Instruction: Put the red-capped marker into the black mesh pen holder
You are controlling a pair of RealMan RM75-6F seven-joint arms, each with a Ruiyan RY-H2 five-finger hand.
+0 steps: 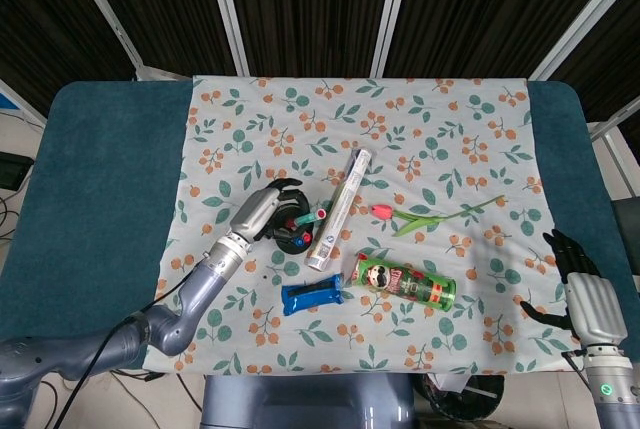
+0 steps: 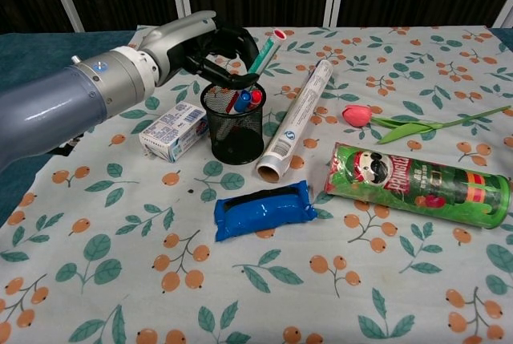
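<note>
The black mesh pen holder (image 2: 236,127) stands left of centre on the floral cloth, with a blue and a red pen in it. The red-capped marker (image 2: 268,49) has a teal body. It slants up and right out of the holder's mouth, lower end inside, plain end uppermost. My left hand (image 2: 216,49) arches over the holder, and its black fingertips (image 2: 255,57) and thumb close on the marker's shaft just above the rim. My right hand (image 1: 590,294) rests at the table's right front edge with its fingers apart, holding nothing. The chest view does not show it.
A white carton (image 2: 172,130) lies just left of the holder, a long white tube (image 2: 298,119) just right of it. A blue packet (image 2: 264,209) lies in front. A green crisp can (image 2: 417,184) and a pink tulip (image 2: 357,114) lie further right.
</note>
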